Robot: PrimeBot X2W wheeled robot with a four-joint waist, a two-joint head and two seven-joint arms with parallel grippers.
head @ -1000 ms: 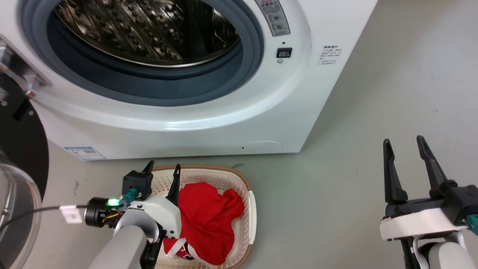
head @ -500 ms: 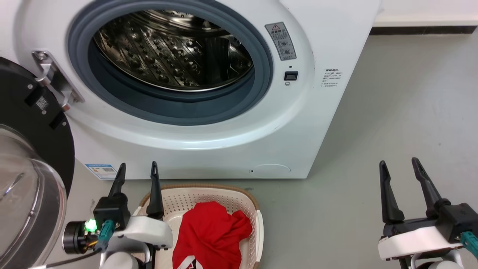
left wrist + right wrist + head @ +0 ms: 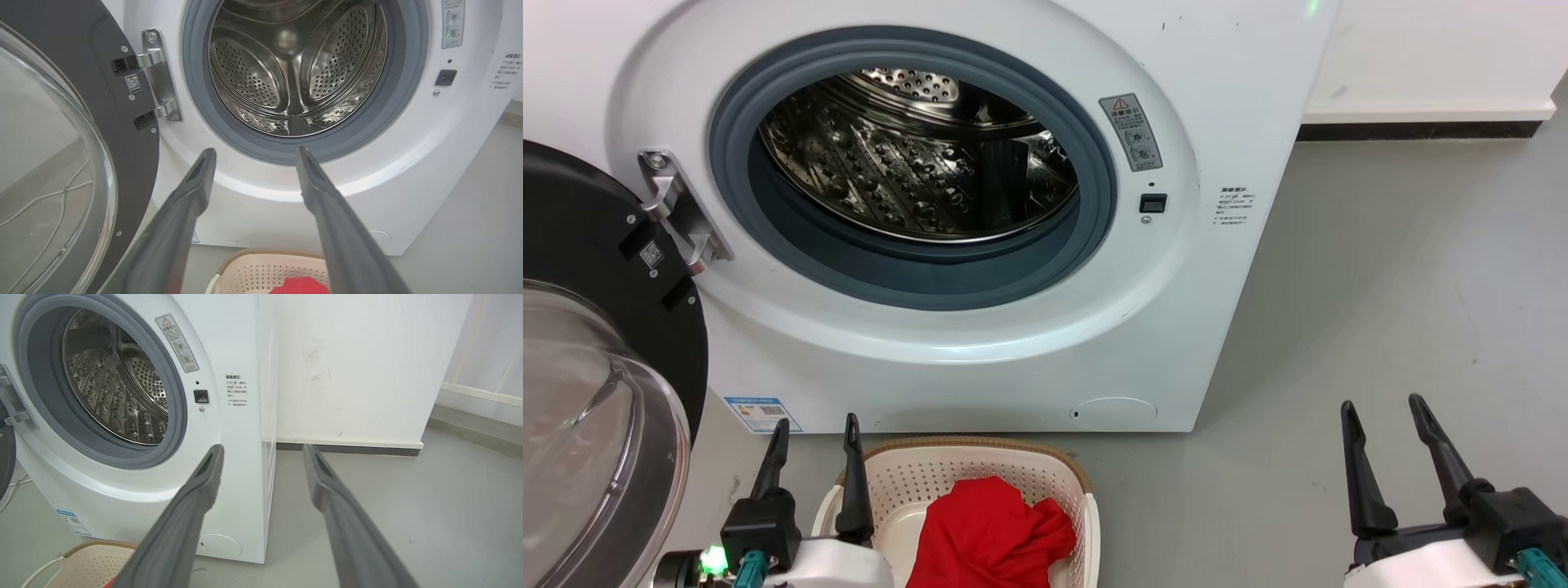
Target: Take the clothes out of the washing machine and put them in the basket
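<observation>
Drum (image 3: 915,180) bare, red clothes (image 3: 992,531) heaped in the basket (image 3: 915,482) — task seemingly finished.

The basket sits on the floor (image 3: 1380,286) just in front of the washing machine (image 3: 1013,359), below the porthole, likely so that a garment pulled out need only drop a short way. The door (image 3: 613,269) stands swung wide to the robot's left, keeping the opening free. The left gripper (image 3: 817,420) hovers by the basket's left rim, fingers spread with nothing between them; the right gripper (image 3: 1382,403) hangs well apart over the floor, likewise spread and empty. Both wrist views look into the steel drum and find no fabric — though the basket's near end is cut off, so a second garment cannot be confirmed.
</observation>
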